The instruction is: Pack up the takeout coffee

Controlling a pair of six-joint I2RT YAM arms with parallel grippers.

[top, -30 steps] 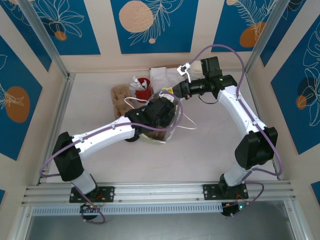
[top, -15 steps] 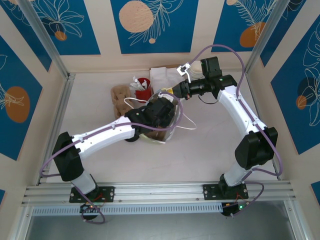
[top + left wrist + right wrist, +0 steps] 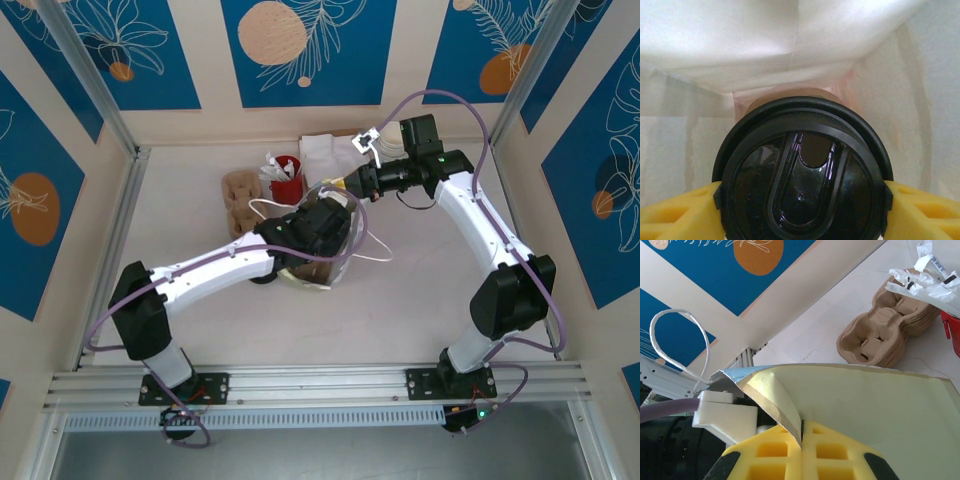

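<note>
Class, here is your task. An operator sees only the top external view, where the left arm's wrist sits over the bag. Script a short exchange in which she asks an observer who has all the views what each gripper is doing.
Operator: Is the left gripper holding anything?
Observer: Yes. Its yellow fingers grip the black-lidded takeout coffee from both sides.
Operator: And the right gripper, up by the bag?
Observer: It is shut on the bag's folded rim, pinching it.
</note>
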